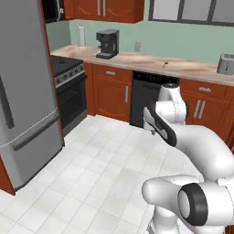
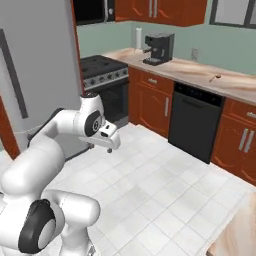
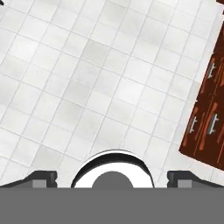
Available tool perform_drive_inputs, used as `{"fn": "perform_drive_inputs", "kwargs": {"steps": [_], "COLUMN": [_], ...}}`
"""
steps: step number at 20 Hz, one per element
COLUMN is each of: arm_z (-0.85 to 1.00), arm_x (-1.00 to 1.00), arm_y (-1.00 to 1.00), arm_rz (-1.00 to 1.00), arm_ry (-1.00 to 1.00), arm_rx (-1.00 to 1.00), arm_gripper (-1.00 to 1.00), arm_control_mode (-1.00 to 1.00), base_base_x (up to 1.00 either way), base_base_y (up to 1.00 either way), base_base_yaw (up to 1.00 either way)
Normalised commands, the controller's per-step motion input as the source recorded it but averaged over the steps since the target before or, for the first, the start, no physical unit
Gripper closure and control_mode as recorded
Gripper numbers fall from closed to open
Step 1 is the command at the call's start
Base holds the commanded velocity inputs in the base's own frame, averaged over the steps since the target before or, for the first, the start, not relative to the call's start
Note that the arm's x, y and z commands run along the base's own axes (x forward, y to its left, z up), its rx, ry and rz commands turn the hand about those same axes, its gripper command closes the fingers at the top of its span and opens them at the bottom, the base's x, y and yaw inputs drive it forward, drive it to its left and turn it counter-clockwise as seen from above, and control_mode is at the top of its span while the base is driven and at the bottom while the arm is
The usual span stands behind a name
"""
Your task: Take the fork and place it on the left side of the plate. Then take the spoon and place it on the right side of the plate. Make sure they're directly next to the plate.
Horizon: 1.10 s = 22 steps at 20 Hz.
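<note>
The fork, the plate and the spoon are out of view. My gripper (image 3: 112, 178) hangs over the white tiled floor (image 3: 100, 78) and points down at it. Its two dark fingertips (image 3: 43, 177) stand far apart at the bottom of the hand view, open, with nothing between them. In the right base view the arm is folded close to the base, with the gripper (image 2: 102, 146) held low in front of the stove (image 2: 102, 70). A small dark thing (image 2: 216, 77) lies on the far counter, too small to identify.
A grey fridge (image 1: 23, 91) stands at the left, beside the black stove (image 1: 68, 68). Along the far counter (image 1: 183, 66) are a coffee machine (image 1: 107, 43), a paper towel roll (image 1: 81, 35) and a toaster (image 1: 225, 64). A dishwasher (image 1: 146, 96) sits below. A wooden surface corner (image 2: 237, 227) shows at the lower right.
</note>
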Motion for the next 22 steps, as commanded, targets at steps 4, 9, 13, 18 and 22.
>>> {"fn": "perform_drive_inputs", "kwargs": {"steps": [4,9,13,18,22], "arm_z": [0.0,0.0,0.0,0.0,0.0], "arm_x": [0.0,0.0,0.0,0.0,0.0], "arm_y": [0.0,0.0,0.0,0.0,0.0], "arm_rz": [0.0,0.0,0.0,0.0,0.0], "arm_ry": [0.0,0.0,0.0,0.0,0.0], "arm_rx": [0.0,0.0,0.0,0.0,0.0], "arm_gripper": [-1.0,-1.0,-1.0,-1.0,-1.0], "arm_control_mode": [1.0,1.0,1.0,1.0,1.0], "base_base_x": [0.52,0.45,0.51,0.75,0.79], "base_base_y": [0.29,0.29,0.33,0.37,0.37], "base_base_yaw": [-0.56,-0.64,-0.57,-0.26,-0.21]}}
